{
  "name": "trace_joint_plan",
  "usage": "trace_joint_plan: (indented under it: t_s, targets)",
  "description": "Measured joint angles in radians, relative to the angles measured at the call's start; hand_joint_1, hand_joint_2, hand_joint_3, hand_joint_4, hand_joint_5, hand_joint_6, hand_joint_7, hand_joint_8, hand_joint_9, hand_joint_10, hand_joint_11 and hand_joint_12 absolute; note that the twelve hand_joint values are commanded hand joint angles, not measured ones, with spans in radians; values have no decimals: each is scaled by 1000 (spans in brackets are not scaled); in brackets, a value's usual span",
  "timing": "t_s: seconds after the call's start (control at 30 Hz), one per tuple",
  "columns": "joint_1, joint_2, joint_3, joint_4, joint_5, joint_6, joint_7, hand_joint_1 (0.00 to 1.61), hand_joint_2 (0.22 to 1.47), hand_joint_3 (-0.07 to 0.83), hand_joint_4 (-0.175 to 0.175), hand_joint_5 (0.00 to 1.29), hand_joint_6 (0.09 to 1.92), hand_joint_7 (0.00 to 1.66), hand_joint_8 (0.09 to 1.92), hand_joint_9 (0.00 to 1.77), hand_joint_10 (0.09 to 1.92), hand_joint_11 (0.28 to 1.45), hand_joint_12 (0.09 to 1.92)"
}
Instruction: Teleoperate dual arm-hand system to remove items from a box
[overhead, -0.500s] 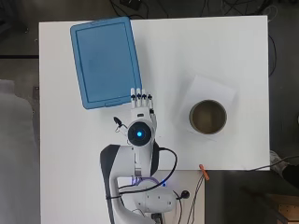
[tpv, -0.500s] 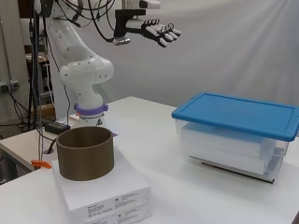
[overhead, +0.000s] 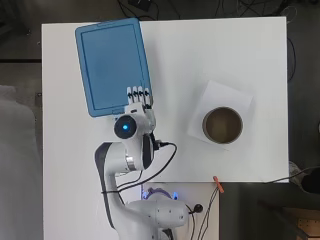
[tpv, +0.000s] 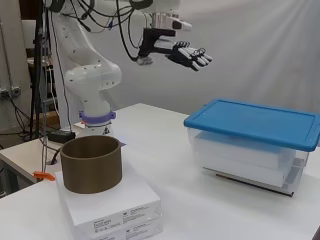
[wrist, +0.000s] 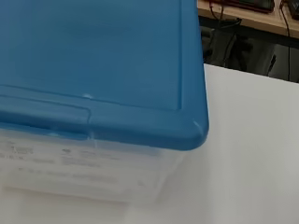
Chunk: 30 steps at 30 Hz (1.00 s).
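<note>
The hand (tpv: 189, 54), fingers straight and holding nothing, has moved toward the box (tpv: 252, 145), now above its blue lid's (overhead: 112, 65) near edge.

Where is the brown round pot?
In the overhead view the brown round pot stands on a white flat box on the table's right side. It is well apart from the clear box with the blue lid, which is on the left.

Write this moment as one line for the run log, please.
hand: open, high above table, holding nothing | box: lid on | brown ring: on white pack | step: reaching toward box
</note>
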Motion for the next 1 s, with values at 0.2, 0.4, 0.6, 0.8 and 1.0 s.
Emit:
trace_joint_plan:
  t_s: [0.2,0.4,0.6,0.8,1.0]
  targets:
    - [15,75,69,-103,16,184,-4,114,890,4,-75,51,87,70,87,184,87,388,87]
    - [26,130,86,-214,78,385,-54,148,933,11,-104,97,87,96,87,194,87,374,87]
    - [26,198,115,-230,76,453,-25,151,937,3,-107,106,87,101,87,197,87,374,87]
    - [18,279,148,-190,-53,416,43,228,866,-19,-114,50,87,98,87,209,87,383,87]
    - [15,342,176,-122,-161,355,115,248,885,-2,-117,38,87,79,87,205,87,377,87]
